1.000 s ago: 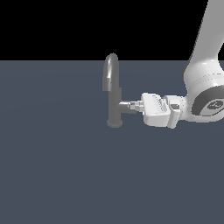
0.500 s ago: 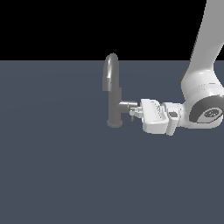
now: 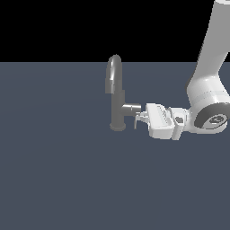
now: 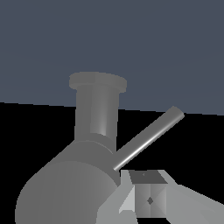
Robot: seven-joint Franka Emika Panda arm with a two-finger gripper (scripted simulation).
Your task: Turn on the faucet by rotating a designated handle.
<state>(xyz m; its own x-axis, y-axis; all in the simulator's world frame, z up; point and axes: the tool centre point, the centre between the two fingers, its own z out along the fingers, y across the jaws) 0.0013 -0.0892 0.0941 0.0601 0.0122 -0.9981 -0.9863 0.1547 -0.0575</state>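
The grey faucet [image 3: 118,110] stands upright with its arched spout at the top and a short side stub [image 3: 131,108] pointing to the exterior view's right. The handle [image 3: 135,122], a thin dark rod, hangs down from the stub's end. My gripper [image 3: 142,118] lies level just right of the stub, shut with nothing between its fingers, and its tips are against the handle. In the wrist view the faucet column [image 4: 96,116] and the handle [image 4: 148,138] fill the picture, with the closed fingertips [image 4: 148,199] right beside the rod's near end.
The faucet stands on a flat dark blue-grey surface [image 3: 58,170]. My white arm [image 3: 209,90] comes in from the exterior view's upper right. Nothing else is in view.
My gripper has dropped lower. The handle has swung downward with the fingertips.
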